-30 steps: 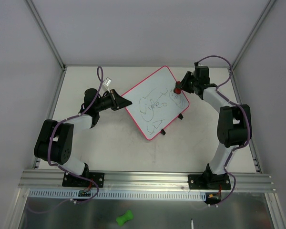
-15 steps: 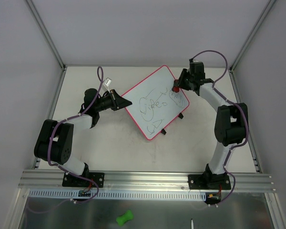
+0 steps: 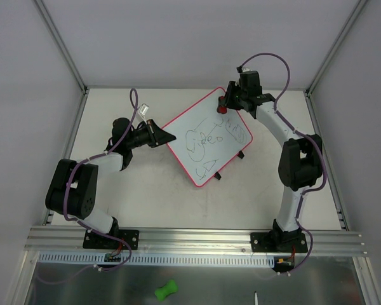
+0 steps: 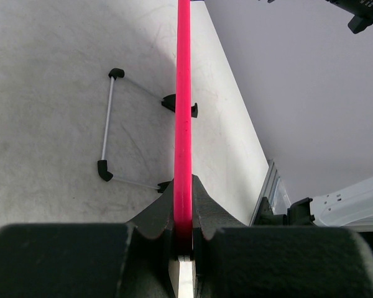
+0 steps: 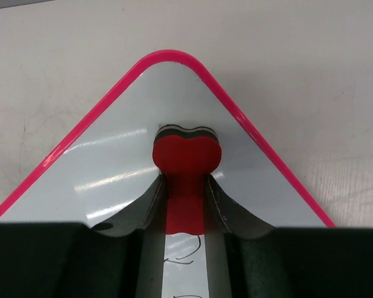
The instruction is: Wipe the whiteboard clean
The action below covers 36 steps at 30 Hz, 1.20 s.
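One whiteboard lies skewed mid-surface, its long axis running near-left to far-right and one corner pointing at the back wall. My left jaws pinch the pink frame at its left corner. My right jaws pinch the one red eraser, pressed on the far corner. Scribbles cover the middle. Two black clips sit on its near-right edge.

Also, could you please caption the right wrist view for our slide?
Right claw gripping the red eraser on the whiteboard, just short of its pink-framed corner.
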Available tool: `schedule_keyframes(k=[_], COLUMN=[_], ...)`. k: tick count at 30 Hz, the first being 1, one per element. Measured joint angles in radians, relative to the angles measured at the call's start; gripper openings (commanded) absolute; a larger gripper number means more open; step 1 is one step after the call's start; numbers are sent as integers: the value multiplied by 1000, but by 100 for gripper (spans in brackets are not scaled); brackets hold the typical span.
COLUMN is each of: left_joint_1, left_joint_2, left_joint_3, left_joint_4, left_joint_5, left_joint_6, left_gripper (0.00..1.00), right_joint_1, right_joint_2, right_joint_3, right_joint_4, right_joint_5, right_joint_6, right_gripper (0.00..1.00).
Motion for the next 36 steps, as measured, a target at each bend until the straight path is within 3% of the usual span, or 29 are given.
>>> schedule_keyframes(k=[7,23,36], left_joint_1=[2,43,56], left_joint_2=[0,-6,-17], left_joint_3=[0,1,1], left_joint_4=[-10,-23,-39], left_joint_5=[1,63,84], left_joint_6=[2,34,46], left_gripper=[0,0,0], right_joint_1=[-6,-87,-100], right_joint_2=[-22,-183,-214], right_joint_3=[-62,-437,-541], right_joint_4=[56,207,308], right_joint_5=[-1,-7,-19], right_joint_6=[9,27,30], right_gripper=[0,0,0])
